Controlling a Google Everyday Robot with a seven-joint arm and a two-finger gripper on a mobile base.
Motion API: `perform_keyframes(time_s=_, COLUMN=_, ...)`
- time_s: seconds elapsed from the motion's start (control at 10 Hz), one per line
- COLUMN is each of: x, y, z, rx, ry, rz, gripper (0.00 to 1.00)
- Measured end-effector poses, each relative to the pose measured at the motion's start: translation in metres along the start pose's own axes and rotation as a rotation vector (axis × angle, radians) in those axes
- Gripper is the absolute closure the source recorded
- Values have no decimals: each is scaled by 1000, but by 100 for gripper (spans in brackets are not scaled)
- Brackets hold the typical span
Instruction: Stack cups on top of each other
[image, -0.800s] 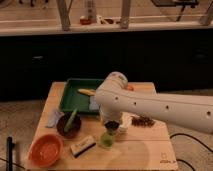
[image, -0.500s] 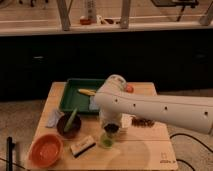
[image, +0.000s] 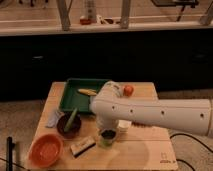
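Pale wood forms the surface (image: 142, 150) on which all items stand.

1. Arm position: my white arm (image: 160, 114) enters from the right and bends down near the middle of the surface. My pincer (image: 107, 128) is at its lower end, directly over the cups, towards the front edge.
2. Pincer state: it is together, but I cannot tell whether it is clamped on anything; my arm's casing hides it.
3. Task items: the grey-olive cup (image: 107, 134) sits directly above the pale yellow-green cup (image: 105, 143). The two appear to touch, with the darker one uppermost. I cannot tell whether it is fully seated in the lower one. Both stand upright.
4. Adjacent items:
   - A small white object (image: 123, 125) is just right of the cups; I cannot tell what it is.
   - A small rectangular block (image: 82, 147) lies just left of the cups.
   - A dark brown bowl (image: 67, 131), further left, holds a green elongated item (image: 72, 119) that leans on its rim.
   - A wide orange bowl (image: 46, 150) is at the front left corner.
   - A pale packet (image: 54, 119) lies at the left edge.
5. Rear items: a green tray (image: 70, 97) at the back left holds a yellow banana-like item (image: 87, 92). An orange fruit (image: 128, 90) shows just behind my arm.
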Motion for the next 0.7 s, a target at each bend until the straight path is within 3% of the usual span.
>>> perform_keyframes(time_s=0.4, x=2, y=-1, z=6, rx=13, ry=-16, rz=2, gripper=99)
perform_keyframes(time_s=0.7, x=3, y=2, z=9, rx=28, ry=-30, rz=8, gripper=72)
